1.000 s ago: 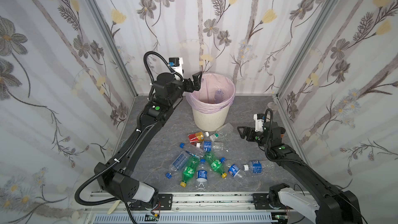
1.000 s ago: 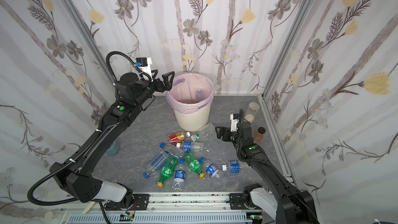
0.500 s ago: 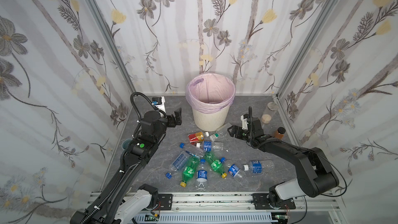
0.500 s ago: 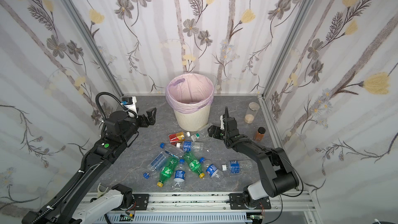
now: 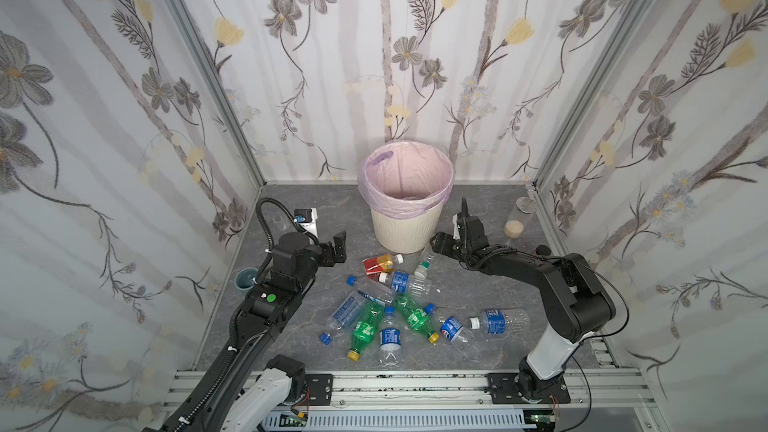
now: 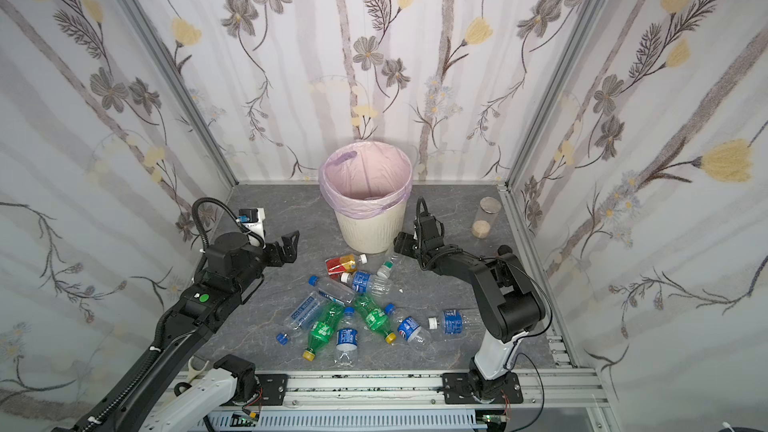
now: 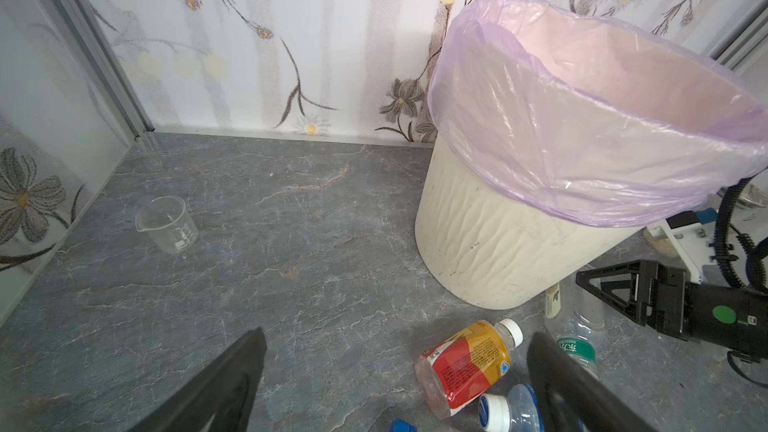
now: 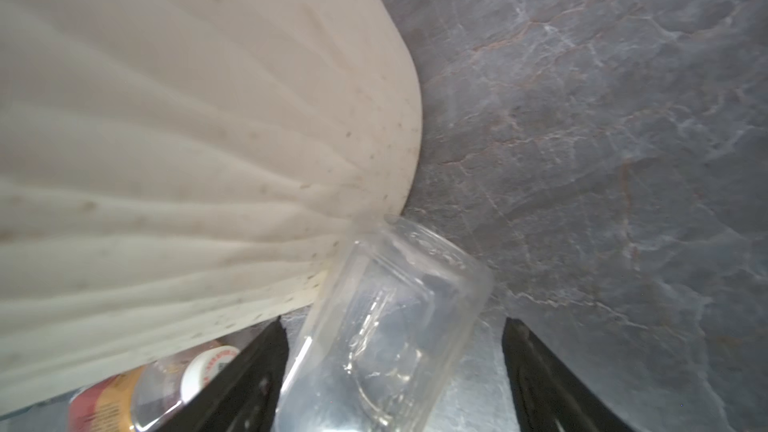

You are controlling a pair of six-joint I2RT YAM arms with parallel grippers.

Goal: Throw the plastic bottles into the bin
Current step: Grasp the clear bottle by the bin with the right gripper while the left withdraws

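Bottle (image 8: 395,326) beside bin (image 8: 166,118) now lies between jaws of lowered right gripper (image 8: 395,388).

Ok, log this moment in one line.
left tool: open, empty | right tool: open, straddling clear bottle beside bin | other bottles: lying on floor

surface: grey marbled tabletop (image 5: 478,284) | on it: bin (image 5: 401,228), bottles (image 5: 365,328), jar (image 5: 515,222), beaker (image 7: 168,224), cup (image 5: 246,278)

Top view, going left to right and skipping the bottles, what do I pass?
cup → beaker → left hand → bin → right hand → jar
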